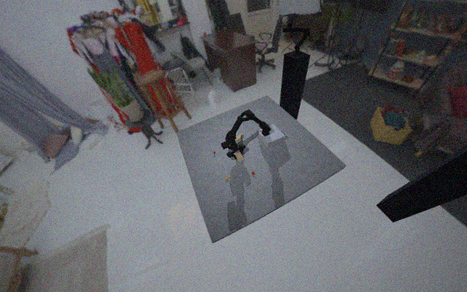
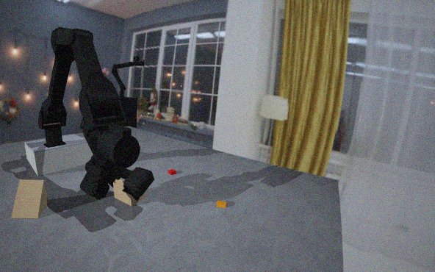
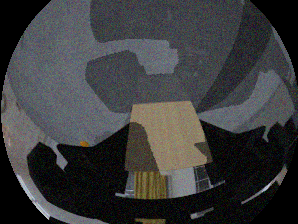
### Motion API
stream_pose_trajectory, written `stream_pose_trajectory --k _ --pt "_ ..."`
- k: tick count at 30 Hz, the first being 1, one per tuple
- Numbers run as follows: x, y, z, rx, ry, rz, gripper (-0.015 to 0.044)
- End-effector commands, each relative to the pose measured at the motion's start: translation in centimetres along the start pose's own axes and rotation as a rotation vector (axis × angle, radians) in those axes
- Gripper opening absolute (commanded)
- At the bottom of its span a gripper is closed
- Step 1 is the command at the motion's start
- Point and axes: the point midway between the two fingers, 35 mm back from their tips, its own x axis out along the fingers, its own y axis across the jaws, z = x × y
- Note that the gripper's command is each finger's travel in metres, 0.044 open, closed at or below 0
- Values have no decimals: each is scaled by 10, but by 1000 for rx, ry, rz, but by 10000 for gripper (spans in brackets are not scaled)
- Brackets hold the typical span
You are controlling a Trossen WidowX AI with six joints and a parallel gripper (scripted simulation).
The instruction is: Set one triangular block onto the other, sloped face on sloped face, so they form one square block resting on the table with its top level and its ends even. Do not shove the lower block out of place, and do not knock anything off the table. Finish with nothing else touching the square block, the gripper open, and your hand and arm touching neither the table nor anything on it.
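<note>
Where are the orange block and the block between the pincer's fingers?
Orange block [image 1: 226,178] [image 2: 221,204] [image 3: 84,144]: top, exterior, wrist; visible face.
Triangular block [image 1: 239,156] [image 2: 122,193] [image 3: 172,135]: top, exterior, wrist; wooden face.

"How's the arm [image 1: 237,127] [image 2: 101,97] sitting?"
"Bent high above the gripper [image 1: 237,153] [image 2: 118,195] [image 3: 165,122], its wrist [image 2: 114,148] just over it."
"And the fingers?"
"Pointing down, partway apart; I can't tell whether they're gripping."

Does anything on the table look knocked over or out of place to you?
Nothing stands out. One triangular block rests on the table, the other is between the fingers of the gripper. The red and orange bits lie apart from the blocks.
</note>
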Motion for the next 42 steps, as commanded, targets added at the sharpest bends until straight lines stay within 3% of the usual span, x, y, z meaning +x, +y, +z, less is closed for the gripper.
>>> stream_pose_trajectory --k 1,9,42 --pt "1 0 -1 6 5 0 196" --pt "-3 0 -1 0 0 0 0" --pt "-3 0 -1 0 0 0 0"
